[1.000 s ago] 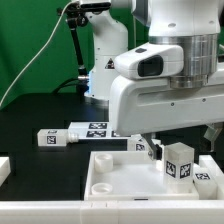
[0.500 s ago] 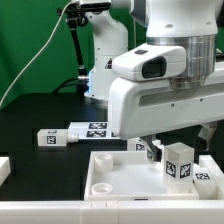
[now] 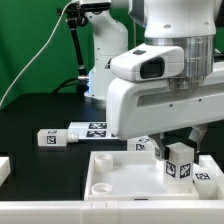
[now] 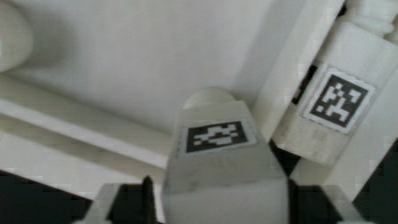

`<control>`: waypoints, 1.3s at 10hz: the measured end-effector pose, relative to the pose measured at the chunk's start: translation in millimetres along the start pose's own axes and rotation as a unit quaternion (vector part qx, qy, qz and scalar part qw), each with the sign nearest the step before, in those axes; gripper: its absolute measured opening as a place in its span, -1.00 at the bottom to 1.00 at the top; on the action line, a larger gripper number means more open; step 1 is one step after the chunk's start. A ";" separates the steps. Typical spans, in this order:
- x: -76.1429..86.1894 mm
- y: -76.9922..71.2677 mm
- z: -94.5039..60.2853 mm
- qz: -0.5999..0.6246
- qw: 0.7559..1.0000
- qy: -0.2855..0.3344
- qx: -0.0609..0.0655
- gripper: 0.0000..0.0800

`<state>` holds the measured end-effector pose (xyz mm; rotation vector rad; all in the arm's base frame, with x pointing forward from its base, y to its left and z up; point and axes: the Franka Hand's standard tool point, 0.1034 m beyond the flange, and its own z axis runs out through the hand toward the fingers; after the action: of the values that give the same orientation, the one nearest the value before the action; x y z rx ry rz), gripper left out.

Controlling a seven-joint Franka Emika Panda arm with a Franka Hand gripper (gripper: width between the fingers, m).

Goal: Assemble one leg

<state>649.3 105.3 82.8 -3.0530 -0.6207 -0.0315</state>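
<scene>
A white leg (image 3: 181, 166) with square tags stands upright at the right end of the large white tabletop (image 3: 115, 172). My gripper (image 3: 177, 148) is low over this leg, with a dark finger on each side of its top. In the wrist view the same leg (image 4: 217, 140) fills the space between the jaws of my gripper (image 4: 222, 205), and a narrow dark gap shows on each side of it. The jaws look open around it. A second leg (image 4: 334, 100) lies beside it in the wrist view. The tabletop's rim (image 4: 71, 100) shows behind them.
Another leg (image 3: 50, 138) lies on the black table at the exterior view's left, next to the marker board (image 3: 96, 129). One more leg (image 3: 143, 146) lies behind the tabletop and another (image 3: 206, 179) at the exterior view's right edge. A white part (image 3: 4, 168) lies at the left edge.
My gripper has started closing around the upright leg, and its dark fingers are now closer on both sides of the leg's top. The leg and the other parts have not moved.
</scene>
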 end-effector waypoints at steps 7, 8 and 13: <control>0.2 -3.1 0.2 0.231 0.973 0.001 0.003 -0.30; 0.5 -4.2 0.4 0.286 0.958 0.002 0.003 -0.29; 2.5 -8.4 0.6 0.543 0.840 0.002 0.011 -0.29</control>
<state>648.3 114.1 82.5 -2.8740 1.1251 -0.0028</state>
